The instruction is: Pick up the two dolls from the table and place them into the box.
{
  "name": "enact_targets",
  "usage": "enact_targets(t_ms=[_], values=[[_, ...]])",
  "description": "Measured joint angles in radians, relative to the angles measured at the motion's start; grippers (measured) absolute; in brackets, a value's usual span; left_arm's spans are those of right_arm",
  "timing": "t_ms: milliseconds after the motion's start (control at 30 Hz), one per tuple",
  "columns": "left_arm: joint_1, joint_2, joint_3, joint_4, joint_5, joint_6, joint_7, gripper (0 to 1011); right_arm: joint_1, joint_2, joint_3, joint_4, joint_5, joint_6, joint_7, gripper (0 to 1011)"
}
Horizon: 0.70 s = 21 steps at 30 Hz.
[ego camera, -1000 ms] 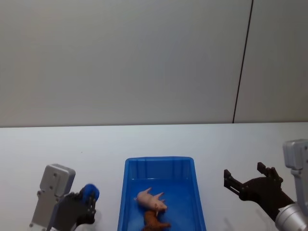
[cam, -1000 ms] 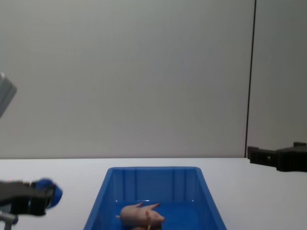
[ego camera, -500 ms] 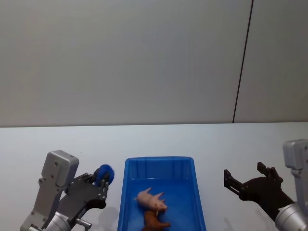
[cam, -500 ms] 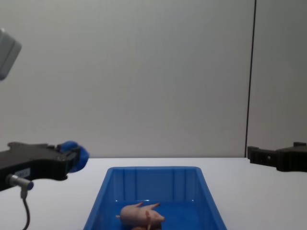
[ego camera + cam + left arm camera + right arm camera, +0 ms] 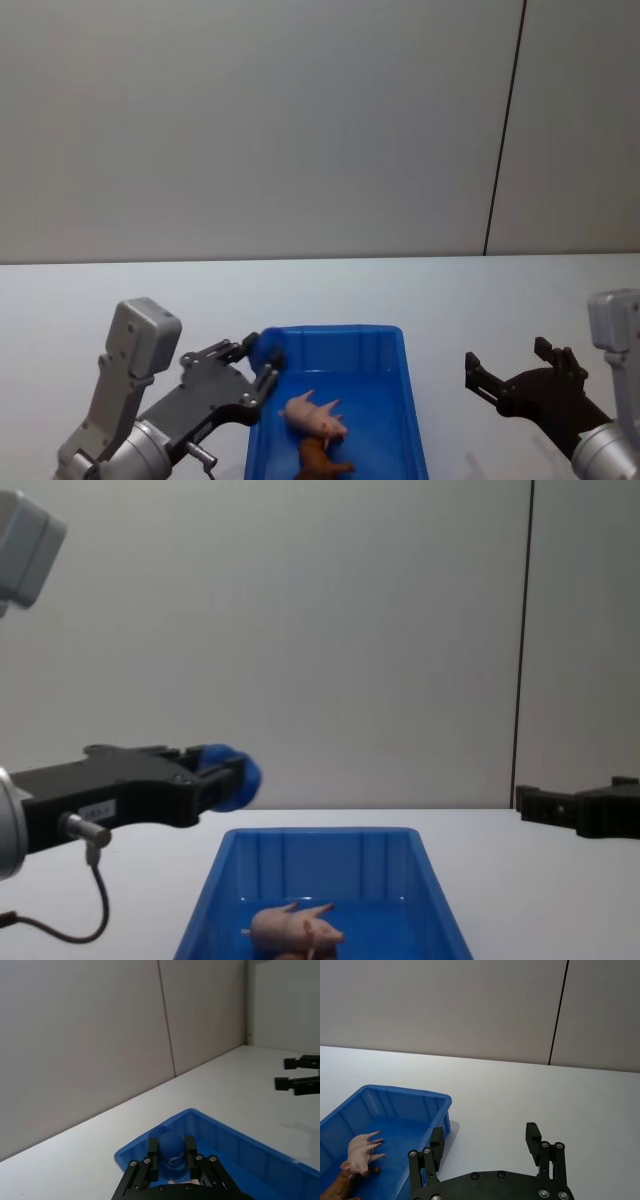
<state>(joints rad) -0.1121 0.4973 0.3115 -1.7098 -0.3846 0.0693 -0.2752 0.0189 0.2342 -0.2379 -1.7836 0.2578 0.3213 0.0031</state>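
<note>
The blue box stands on the white table in front of me. Both dolls lie inside it: the pale pink pig on its side and the reddish-brown one just nearer to me, touching it. The pig and the box also show in the chest view. My left gripper hangs above the box's far left corner, opening around a small round blue thing. My right gripper stands open to the right of the box, holding nothing.
A grey wall with a dark vertical seam rises behind the table. Bare tabletop lies to the left, right and behind the box. A thin cable hangs under my left arm.
My left gripper has risen and swung right with the blue thing, from the table's left to above the box's corner. The right arm and both dolls have stayed still.
</note>
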Motion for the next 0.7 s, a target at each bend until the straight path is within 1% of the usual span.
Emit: enact_targets(t_ms=[33, 67, 100, 133, 200, 233, 267, 300, 333, 367, 433, 467, 533, 567, 700], values=[[0.0, 0.0, 0.0, 0.0, 0.0, 0.0, 0.0, 300, 0.0, 0.0, 0.0, 0.0, 0.0, 0.0, 0.0, 1001], [-0.003, -0.002, 0.001, 0.003, -0.002, -0.003, -0.016, 320, 0.0, 0.0, 0.0, 0.0, 0.0, 0.0, 0.0, 1001], [-0.011, -0.005, 0.002, 0.009, -0.005, -0.008, -0.039, 401, 0.0, 0.0, 0.0, 0.0, 0.0, 0.0, 0.0, 1001], [-0.014, -0.007, 0.002, 0.012, -0.008, -0.011, -0.055, 401, 0.0, 0.0, 0.0, 0.0, 0.0, 0.0, 0.0, 1001], [-0.028, -0.015, 0.005, 0.026, -0.015, -0.02, -0.102, 497, 0.0, 0.0, 0.0, 0.0, 0.0, 0.0, 0.0, 1001], [-0.031, -0.016, 0.006, 0.029, -0.017, -0.022, -0.114, 497, 0.0, 0.0, 0.0, 0.0, 0.0, 0.0, 0.0, 1001], [-0.035, -0.018, 0.006, 0.032, -0.019, -0.024, -0.13, 518, 0.0, 0.0, 0.0, 0.0, 0.0, 0.0, 0.0, 1001], [-0.038, -0.02, 0.007, 0.036, -0.021, -0.026, -0.142, 554, 0.0, 0.0, 0.0, 0.0, 0.0, 0.0, 0.0, 1001], [-0.046, -0.025, 0.009, 0.044, -0.025, -0.029, -0.166, 613, 0.0, 0.0, 0.0, 0.0, 0.0, 0.0, 0.0, 1001], [-0.05, -0.026, 0.01, 0.047, -0.026, -0.031, -0.179, 613, 0.0, 0.0, 0.0, 0.0, 0.0, 0.0, 0.0, 1001], [-0.062, -0.033, 0.013, 0.06, -0.032, -0.036, -0.218, 721, 0.0, 0.0, 0.0, 0.0, 0.0, 0.0, 0.0, 1001], [-0.064, -0.035, 0.013, 0.062, -0.034, -0.038, -0.23, 721, 0.0, 0.0, 0.0, 0.0, 0.0, 0.0, 0.0, 1001], [-0.073, -0.04, 0.016, 0.07, -0.037, -0.041, -0.253, 780, 0.0, 0.0, 0.0, 0.0, 0.0, 0.0, 0.0, 1001], [-0.08, -0.044, 0.018, 0.076, -0.041, -0.044, -0.272, 834, 0.0, 0.0, 0.0, 0.0, 0.0, 0.0, 0.0, 1001], [-0.094, -0.053, 0.022, 0.091, -0.048, -0.05, -0.317, 932, 0.0, 0.0, 0.0, 0.0, 0.0, 0.0, 0.0, 1001]])
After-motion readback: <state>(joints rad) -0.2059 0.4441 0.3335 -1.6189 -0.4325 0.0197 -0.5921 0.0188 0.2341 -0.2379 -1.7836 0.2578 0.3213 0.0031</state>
